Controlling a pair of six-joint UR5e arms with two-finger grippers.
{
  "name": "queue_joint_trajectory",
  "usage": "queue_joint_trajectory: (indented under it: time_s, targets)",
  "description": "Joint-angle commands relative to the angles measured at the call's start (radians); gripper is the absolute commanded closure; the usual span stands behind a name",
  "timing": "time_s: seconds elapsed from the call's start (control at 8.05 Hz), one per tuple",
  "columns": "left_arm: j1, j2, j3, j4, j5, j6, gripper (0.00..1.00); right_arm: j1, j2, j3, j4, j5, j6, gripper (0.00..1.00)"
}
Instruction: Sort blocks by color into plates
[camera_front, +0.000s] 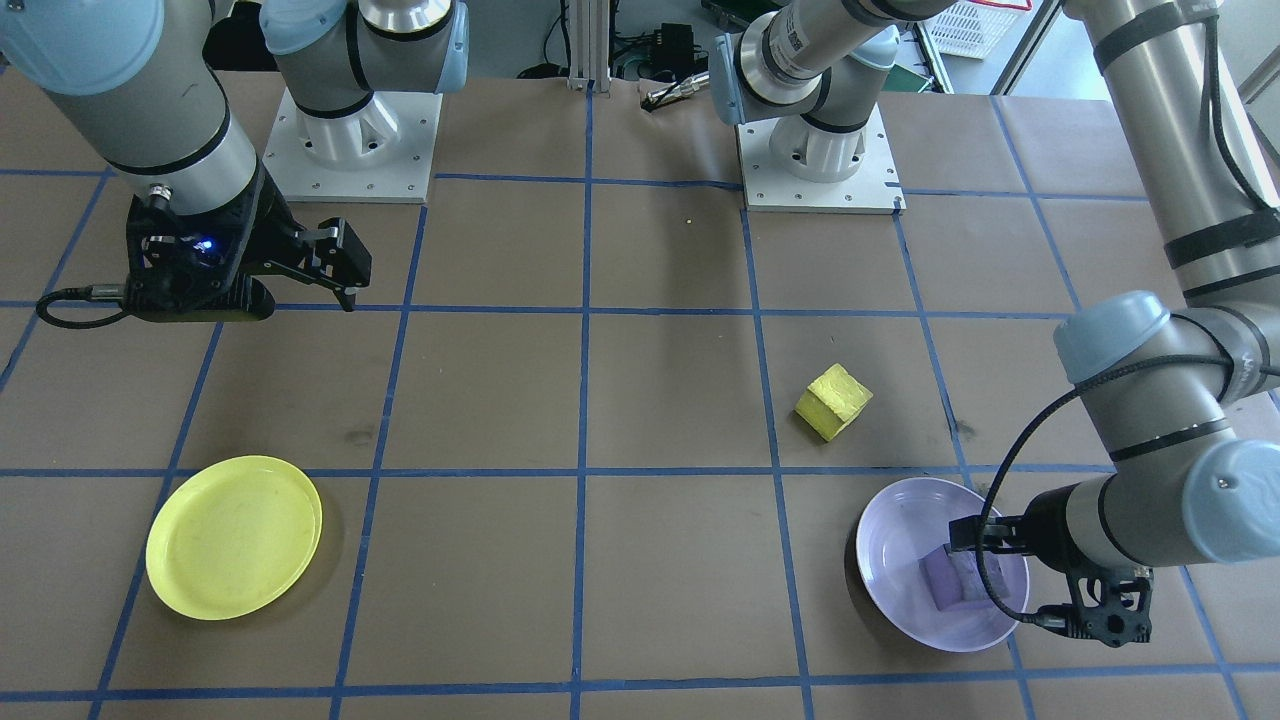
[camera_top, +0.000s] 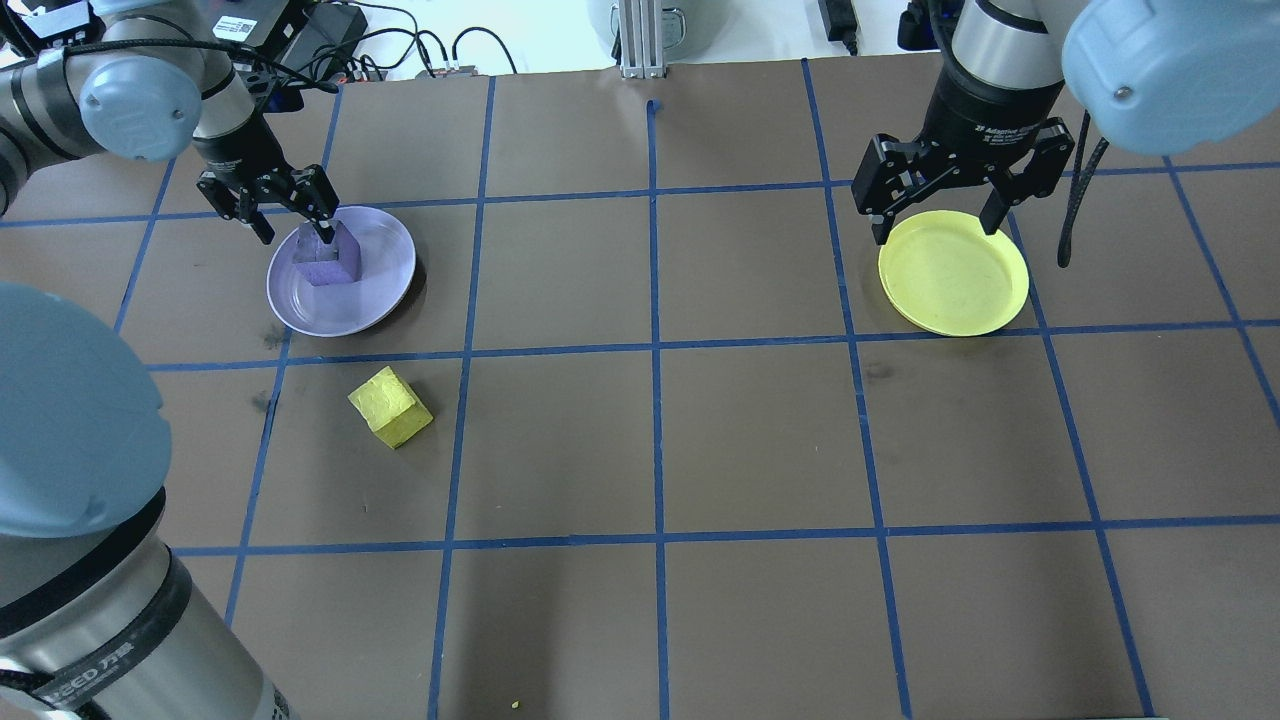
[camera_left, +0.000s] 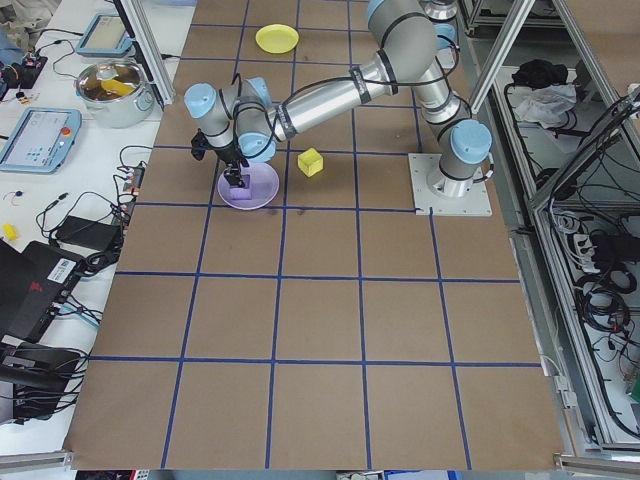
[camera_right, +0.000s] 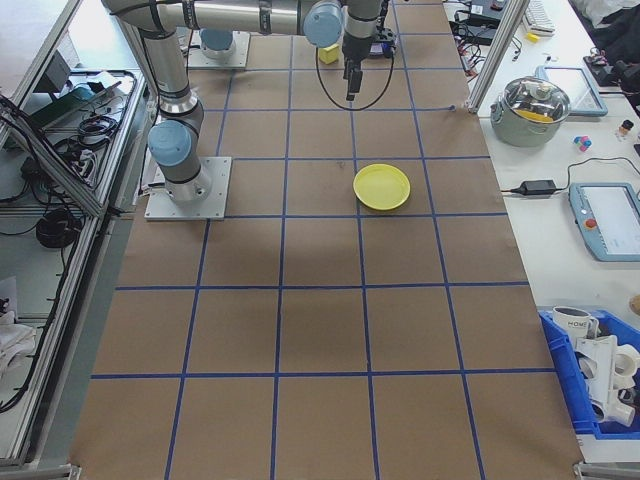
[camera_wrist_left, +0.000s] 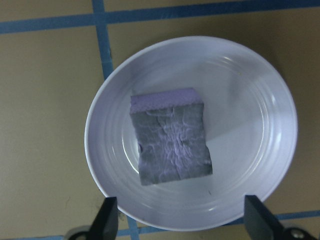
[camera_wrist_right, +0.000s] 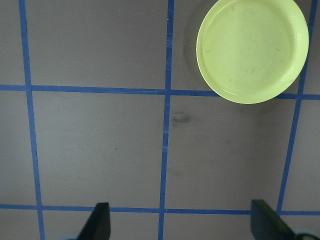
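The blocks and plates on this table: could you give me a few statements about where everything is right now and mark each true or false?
1. The purple block lies in the lavender plate. True.
2. The yellow block is in the yellow plate. False: it sits on the table near the lavender plate; the yellow plate is empty.
3. The left gripper is open above the purple block. True.
4. The right gripper holds the yellow block. False: it is open and empty.

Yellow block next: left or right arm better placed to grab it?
Left, probably. The yellow block lies on the table just beside the lavender plate, where the left gripper hangs open over the purple block. The right gripper, also open, is across the table above the yellow plate.
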Motion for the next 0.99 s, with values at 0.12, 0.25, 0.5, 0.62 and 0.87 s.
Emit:
queue_joint_trajectory:
  time_s: [0.12, 0.25, 0.5, 0.62, 0.87]
  targets:
    - [-0.004, 0.164, -0.008, -0.151, -0.009, -0.035, 0.0, 0.0, 0.0, -0.001, 0.0, 0.0, -0.002, 0.0]
    - [-0.002, 0.198, -0.016, -0.151, -0.044, -0.246, 0.0, 0.0, 0.0, -0.001, 0.0, 0.0, -0.001, 0.0]
    - [-0.062, 0.236, -0.067, -0.154, -0.041, -0.424, 0.0, 0.0, 0.0, 0.001, 0.0, 0.0, -0.002, 0.0]
    - [-0.088, 0.267, -0.133, -0.152, -0.043, -0.542, 0.0, 0.0, 0.0, 0.001, 0.0, 0.0, -0.002, 0.0]
    - [-0.087, 0.318, -0.303, -0.108, -0.059, -0.626, 0.0, 0.0, 0.0, -0.001, 0.0, 0.0, -0.004, 0.0]
